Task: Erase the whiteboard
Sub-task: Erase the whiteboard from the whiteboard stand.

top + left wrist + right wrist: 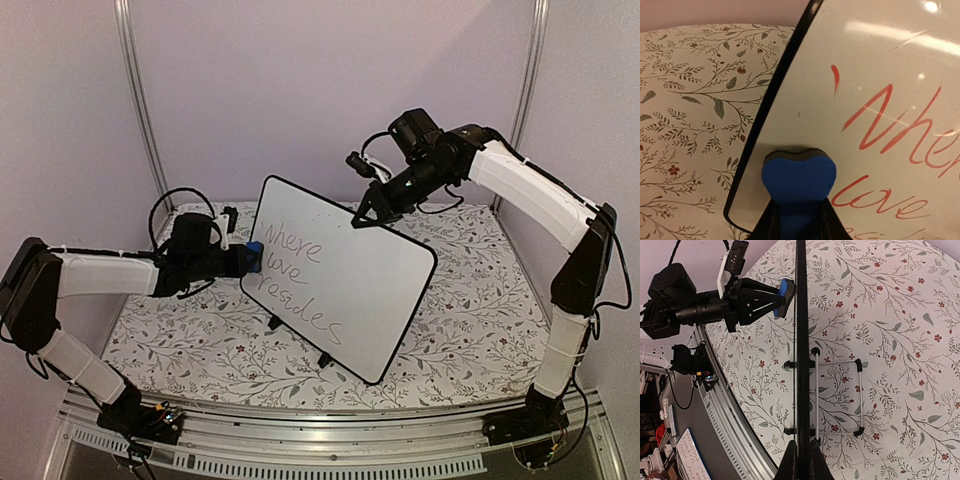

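**Board upright mid-bench, held at the top edge, eraser at its left margin**

Whiteboard (340, 290) stood on its long edge near the middle of the bench (480, 320). It was turned at an angle, so its left end sat farther back than its right. Small black feet (273, 323) showed under the lower rim. From the right wrist view the board was edge-on (801, 340), with a wire stand (837, 395) propping it from behind.

Handwriting (300, 270) ran in three lines, "where love resides". It read purple from above and reddish in the left wrist view (890, 120). All three lines looked intact but for a partly wiped first letter.

Right fingers (372, 210) were clamped on the board's top rim, near its middle. In the right wrist view the rim passed straight between them (790, 465).

Left fingers (235, 262) were closed on a blue eraser (255, 257). The eraser's dark felt face (797, 175) sat against the board (865, 65), just inside the black rim and left of the word "love". Contact looked likely, though the close view could not quite confirm it. The right wrist camera also caught that eraser (783, 292) meeting the board's front side, with the left fingers (757, 300) behind it.

The bench carried a pale cloth printed with leafy sprigs and small red flowers. A metal rail (330, 440) ran along its near edge.
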### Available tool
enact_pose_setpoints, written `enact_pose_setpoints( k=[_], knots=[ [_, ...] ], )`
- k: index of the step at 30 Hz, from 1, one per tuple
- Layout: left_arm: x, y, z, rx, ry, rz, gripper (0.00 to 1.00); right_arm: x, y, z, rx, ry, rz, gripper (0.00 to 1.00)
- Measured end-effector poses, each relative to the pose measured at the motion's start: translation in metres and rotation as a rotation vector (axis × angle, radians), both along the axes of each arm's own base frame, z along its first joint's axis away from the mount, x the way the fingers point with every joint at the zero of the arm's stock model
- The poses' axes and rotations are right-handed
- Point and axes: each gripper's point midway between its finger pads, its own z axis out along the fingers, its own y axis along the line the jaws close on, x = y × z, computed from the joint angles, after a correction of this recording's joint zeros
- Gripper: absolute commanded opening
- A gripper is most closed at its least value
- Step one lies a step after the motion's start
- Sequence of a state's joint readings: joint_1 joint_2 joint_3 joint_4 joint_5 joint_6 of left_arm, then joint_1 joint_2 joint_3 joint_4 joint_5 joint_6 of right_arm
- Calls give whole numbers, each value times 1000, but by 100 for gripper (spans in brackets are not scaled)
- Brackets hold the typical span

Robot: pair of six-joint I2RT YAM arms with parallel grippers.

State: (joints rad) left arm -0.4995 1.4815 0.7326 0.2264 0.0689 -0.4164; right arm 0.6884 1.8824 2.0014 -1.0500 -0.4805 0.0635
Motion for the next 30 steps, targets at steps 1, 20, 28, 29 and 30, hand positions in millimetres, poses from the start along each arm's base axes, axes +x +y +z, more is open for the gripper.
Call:
enact_pose_setpoints(
  k=[1,20,28,29,30],
  knots=[
    [0,0,1,1,-1,0,0,0,0,0,0,0,0,0],
    [41,-10,52,0,-122,36,0,0,-2,-1,-8,0,-10,0],
    [21,2,17,13,-52,51,0,0,-2,-1,-7,0,-10,0],
    [19,3,14,14,-42,52,0,0,-2,-1,-7,0,-10,0],
    [18,3,10,16,-35,53,0,0,-2,-1,-8,0,-10,0]
  ],
)
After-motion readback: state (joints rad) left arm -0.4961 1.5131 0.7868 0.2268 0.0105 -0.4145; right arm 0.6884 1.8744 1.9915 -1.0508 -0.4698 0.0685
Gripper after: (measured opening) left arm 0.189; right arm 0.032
